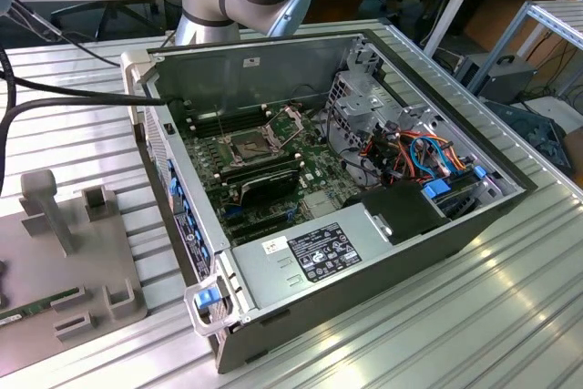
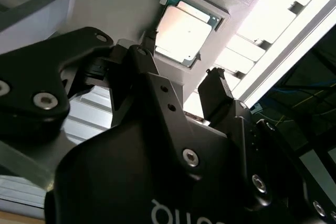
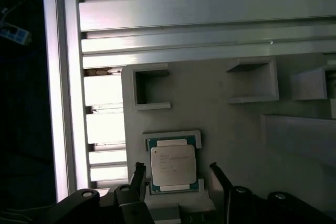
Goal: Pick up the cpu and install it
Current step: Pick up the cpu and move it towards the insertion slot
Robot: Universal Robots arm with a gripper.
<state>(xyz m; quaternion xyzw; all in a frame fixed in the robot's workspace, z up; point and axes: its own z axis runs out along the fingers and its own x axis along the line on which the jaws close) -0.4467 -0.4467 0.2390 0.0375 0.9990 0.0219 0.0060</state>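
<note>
- On the exterior view's left there's a grey fixture plate [image 1: 64, 252] sitting on the slatted table [image 1: 410, 334]. In the first wrist view the cpu [image 3: 173, 165] lies flat in a shallow framed nest [image 3: 170, 135] on a plate of what looks like the same grey, so it's not picked up yet.
- The gripper [image 3: 177, 176] is spread open and holding nothing. Its fingers [image 3: 138, 176] sit one on each side of the chip, close but not touching as far as I can tell.
- Biggest worry for me: the chip is thin and barely sticks up above the nest rim. If the fingers close too high they'll slide off the edges. Too low and they'll pinch the rim instead.
- An off-centre squeeze could tilt the chip or cock it in the grip, and that would wreck the alignment later.
- In the middle of the exterior view is the open computer case [image 1: 255, 66] with the socket [image 1: 250, 145] deep inside. A crooked or rotated chip could bend the contacts there.
- Toward the exterior view's right there's a bundle of orange and blue cables [image 1: 419, 148], plus tall case walls. A wide swing could snag on those.
</note>
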